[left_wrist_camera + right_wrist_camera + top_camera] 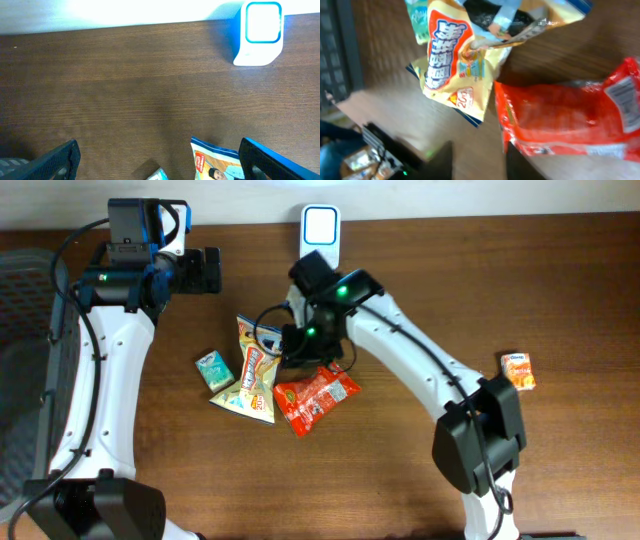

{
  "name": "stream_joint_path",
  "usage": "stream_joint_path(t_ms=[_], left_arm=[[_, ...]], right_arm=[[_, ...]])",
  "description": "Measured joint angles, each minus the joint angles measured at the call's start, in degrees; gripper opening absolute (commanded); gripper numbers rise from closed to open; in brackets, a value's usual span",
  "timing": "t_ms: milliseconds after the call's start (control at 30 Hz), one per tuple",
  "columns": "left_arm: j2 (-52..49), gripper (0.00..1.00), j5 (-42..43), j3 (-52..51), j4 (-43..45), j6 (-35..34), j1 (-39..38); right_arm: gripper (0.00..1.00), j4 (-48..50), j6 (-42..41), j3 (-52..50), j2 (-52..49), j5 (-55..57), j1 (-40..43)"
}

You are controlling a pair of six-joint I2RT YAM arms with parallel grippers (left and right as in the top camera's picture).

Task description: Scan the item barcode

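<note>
The scanner (320, 228), white with a blue-edged window, is stood upright at the far edge of the bench (450, 260). A yellow packet (255, 370) and a red packet (315, 397) are laid flat mid-bench, just beside each other. A white label is seen on the red packet.

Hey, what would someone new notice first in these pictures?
The red snack bag and yellow snack bag lie side by side in the middle of the table, with the right end effector close above them. A white scanner stands at its far edge.
</note>
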State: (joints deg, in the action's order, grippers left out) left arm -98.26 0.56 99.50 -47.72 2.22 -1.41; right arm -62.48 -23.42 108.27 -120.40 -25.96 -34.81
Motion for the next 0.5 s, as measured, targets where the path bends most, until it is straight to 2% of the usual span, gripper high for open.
stream_joint_path(t_ms=[67,167,400,500], left_arm=[[0.00,0.99,0.00,0.00,-0.02,-0.02,0.00],[0.00,0.99,0.00,0.00,-0.02,-0.02,0.00],[0.00,0.99,0.00,0.00,0.00,-0.02,0.00],[0.00,0.99,0.00,0.00,0.00,0.00,0.00]], right_arm=[[0.14,1.81,-2.32,-1.18,-0.17,0.61,-1.01],[0.12,5.22,-5.16,-4.35,-1.07,1.25,-1.90],[0.11,16.41,-9.73,-16.31,-2.32,3.17,-2.40],[0.12,14.97,-10.56,-18.95,-2.45,3.08,-2.08]])
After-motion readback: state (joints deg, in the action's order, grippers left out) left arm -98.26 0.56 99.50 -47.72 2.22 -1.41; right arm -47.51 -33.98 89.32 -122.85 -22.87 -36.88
